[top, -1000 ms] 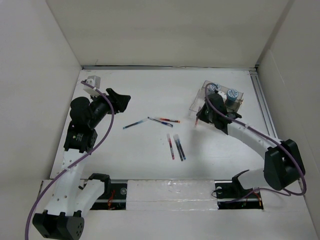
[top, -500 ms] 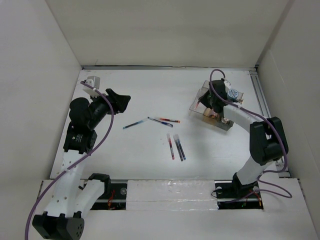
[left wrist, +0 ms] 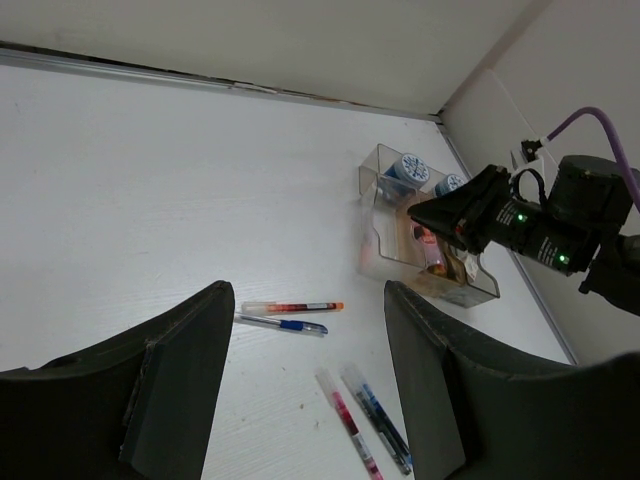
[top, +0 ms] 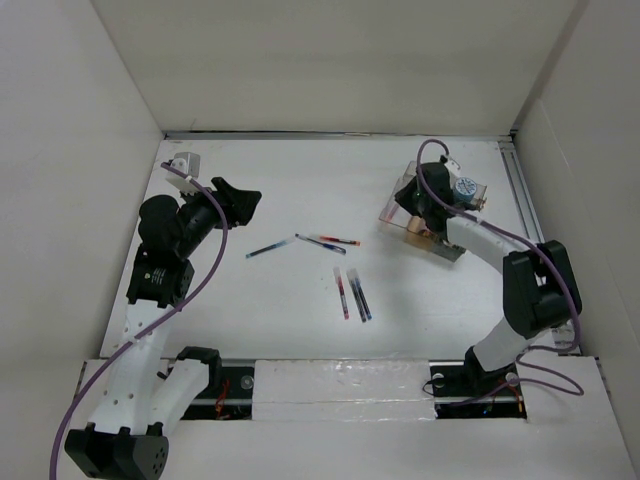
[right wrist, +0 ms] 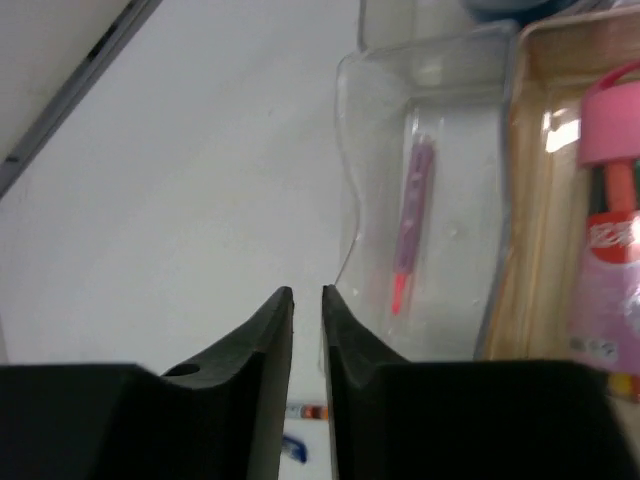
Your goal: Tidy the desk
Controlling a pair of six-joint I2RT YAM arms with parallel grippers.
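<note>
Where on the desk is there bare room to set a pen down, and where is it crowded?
Bare: the far strip of the desk along the back wall, and the near stretch between the pens and the front rail. Crowded: the middle, where pens lie scattered, and the right, where the right gripper hangs over the tray.

The desk (top: 300, 185) is a matte white tabletop carrying a clear compartmented tray (top: 398, 200) at right and six pens (top: 341, 272) scattered near its centre
</note>
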